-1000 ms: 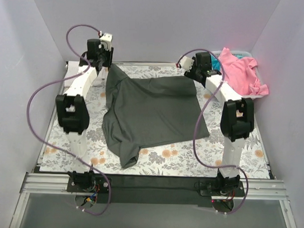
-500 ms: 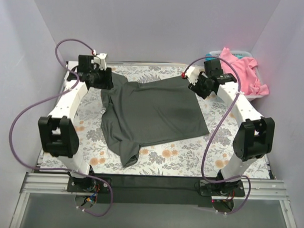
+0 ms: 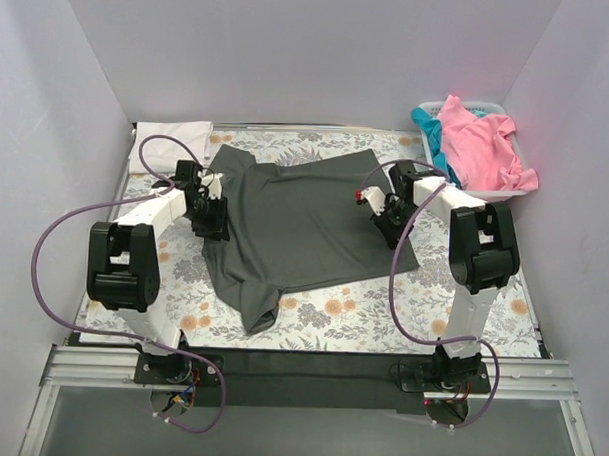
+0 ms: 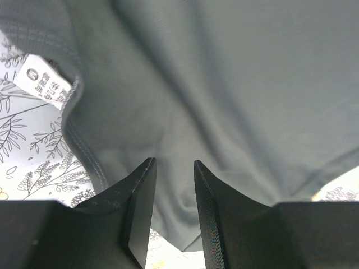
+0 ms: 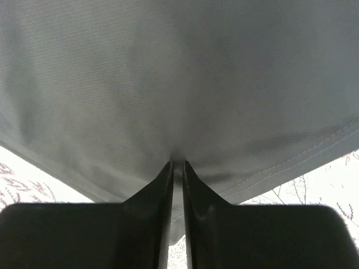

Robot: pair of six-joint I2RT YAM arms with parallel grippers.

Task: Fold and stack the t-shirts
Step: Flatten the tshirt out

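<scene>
So the dark grey t-shirt (image 3: 305, 223) lies spread flat mid-table on the floral cloth (image 3: 381, 321). The left gripper (image 4: 175, 162) sits low on the shirt's left edge, near the collar tag (image 4: 42, 84), with its jaws slightly apart and fabric showing through the gap. The right gripper (image 5: 177, 163) is at the shirt's right edge, jaws squeezed together on a pucker of grey fabric by the hem. The pink t-shirt (image 3: 482, 149) is draped over the basket (image 3: 489, 106) in the far right corner.

Four t-shirts (image 3: 305, 218), one basket (image 3: 495, 107), two arms (image 3: 123, 267), one tablecloth (image 3: 381, 316)
</scene>
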